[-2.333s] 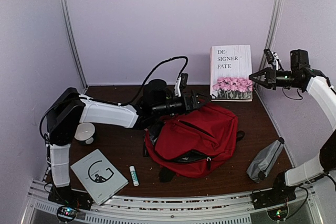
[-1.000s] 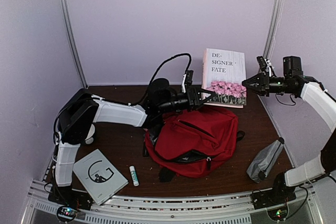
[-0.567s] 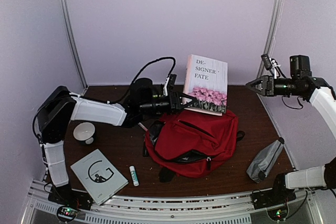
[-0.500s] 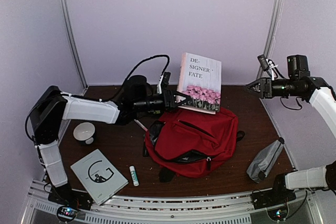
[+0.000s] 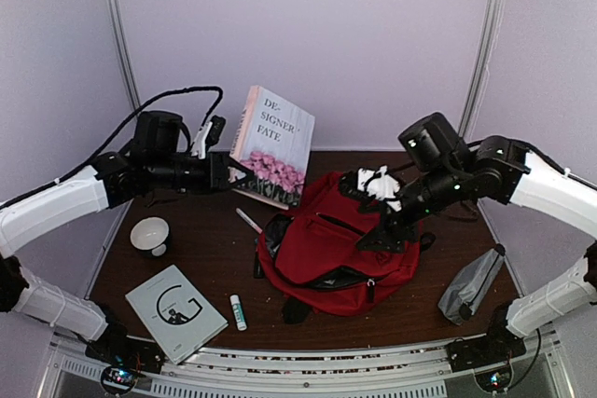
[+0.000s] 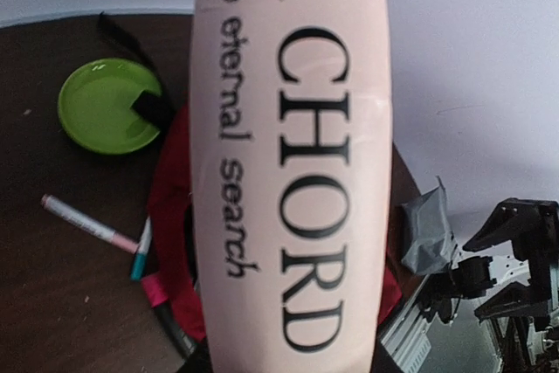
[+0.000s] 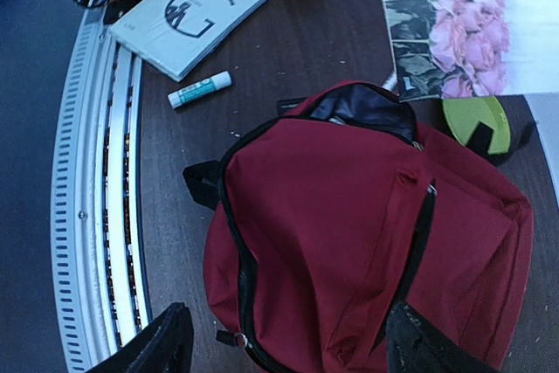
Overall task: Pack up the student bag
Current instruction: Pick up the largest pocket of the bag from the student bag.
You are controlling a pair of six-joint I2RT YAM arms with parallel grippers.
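The student bag (image 5: 340, 249) is a large red backpack lying mid-table with its black zipper partly undone; it also fills the right wrist view (image 7: 349, 242). My left gripper (image 5: 222, 174) is shut on a book with pink flowers on its cover (image 5: 272, 146), held upright in the air left of the bag. The book's pale spine (image 6: 288, 172) fills the left wrist view and hides the fingers. My right gripper (image 5: 380, 233) hovers just above the bag's right part, jaws wide open and empty (image 7: 293, 347).
A grey pouch (image 5: 471, 284) lies at the front right. A grey booklet (image 5: 175, 309), a glue stick (image 5: 239, 311) and a small bowl (image 5: 151, 235) sit at the front left. A green plate (image 7: 476, 124) lies behind the bag, and pens (image 6: 87, 224) lie at its left side.
The left arm has swung the book leftward, away from above the bag. The right gripper has opened wide and come down from the back right to just over the bag.
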